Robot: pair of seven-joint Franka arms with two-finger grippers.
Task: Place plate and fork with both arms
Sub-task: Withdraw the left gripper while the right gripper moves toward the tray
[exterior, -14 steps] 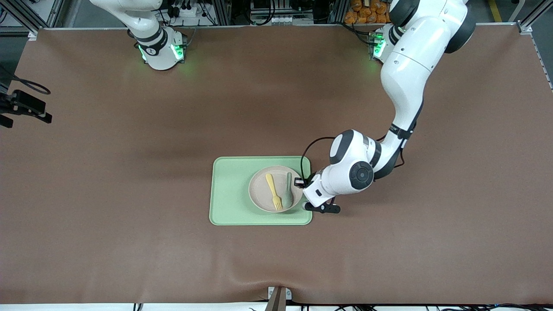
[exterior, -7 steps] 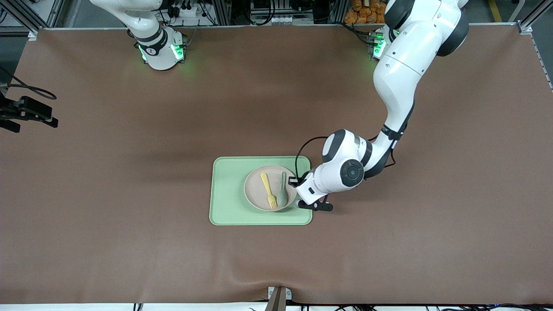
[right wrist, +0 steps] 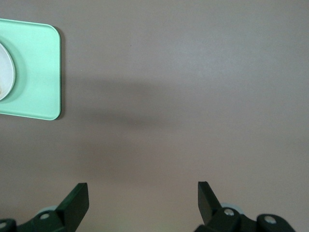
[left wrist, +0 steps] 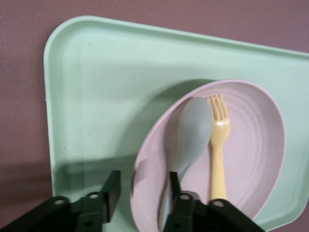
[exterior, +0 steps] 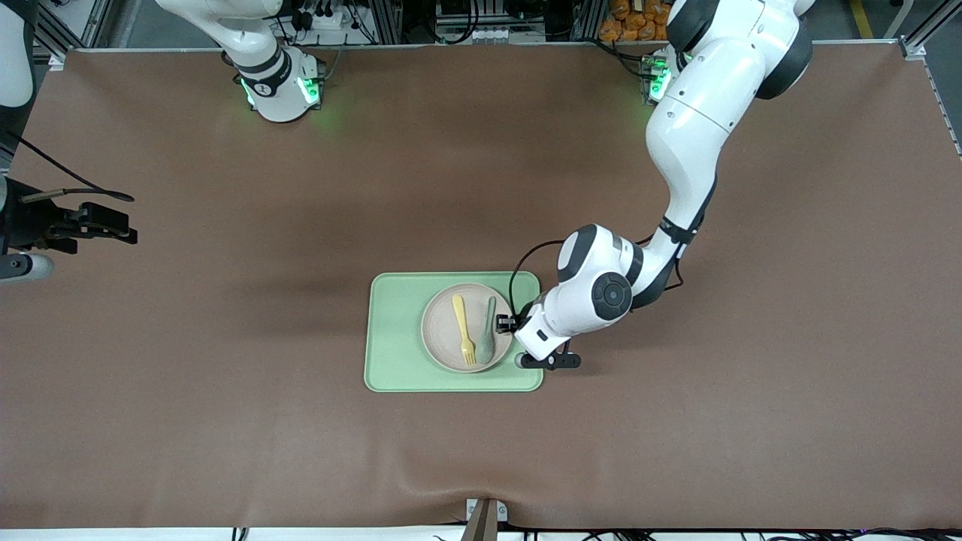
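Left gripper (left wrist: pixel 140 193) straddles the plate (exterior: pixel 466 327) rim on the tray (exterior: pixel 394 361), jaws parted, releasing; right gripper (right wrist: pixel 143 198), spread wide, must next fetch the fork (exterior: pixel 463 327).

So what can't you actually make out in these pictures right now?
- Left gripper: in the front view its own wrist covers it; in the left wrist view its jaws straddle the plate rim, contact unclear.
- Spoon: handle end hidden by a jaw in the left wrist view.
- Right gripper: jaws open; barely visible at the front view's edge.
- Tray: mostly cut off in the right wrist view.
- Fork: tines too small to count in the front view.
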